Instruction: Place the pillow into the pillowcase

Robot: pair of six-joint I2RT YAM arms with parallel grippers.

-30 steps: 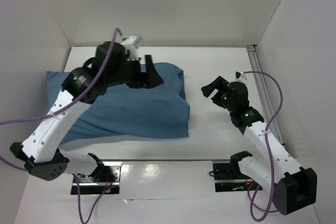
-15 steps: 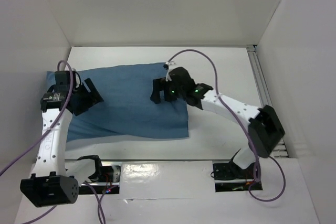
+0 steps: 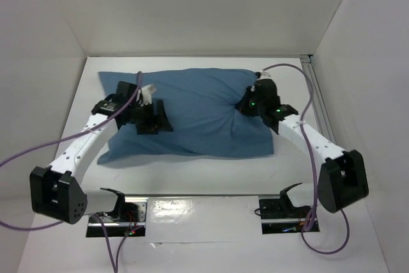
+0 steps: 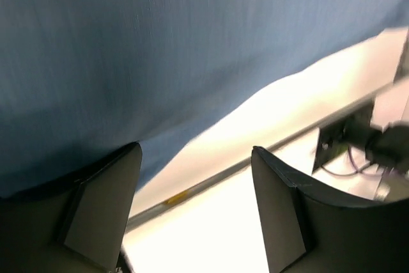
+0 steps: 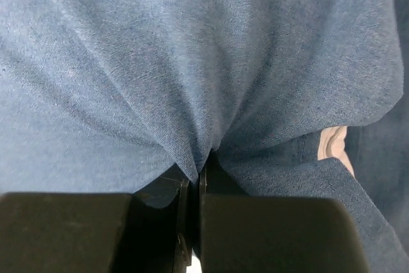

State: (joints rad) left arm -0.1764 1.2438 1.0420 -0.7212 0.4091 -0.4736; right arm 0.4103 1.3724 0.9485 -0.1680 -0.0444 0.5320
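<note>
Pinching the right end of the limp medium-blue cloth pillowcase (image 3: 201,116) with the right gripper (image 5: 201,174), clamped on a fold. Holding the left gripper (image 4: 196,153) wide, empty, over the left part. Lying lengthwise left-right on the white desk (image 3: 192,176), seemingly enclosing the plump white fabric pillow (image 5: 331,150).
</note>
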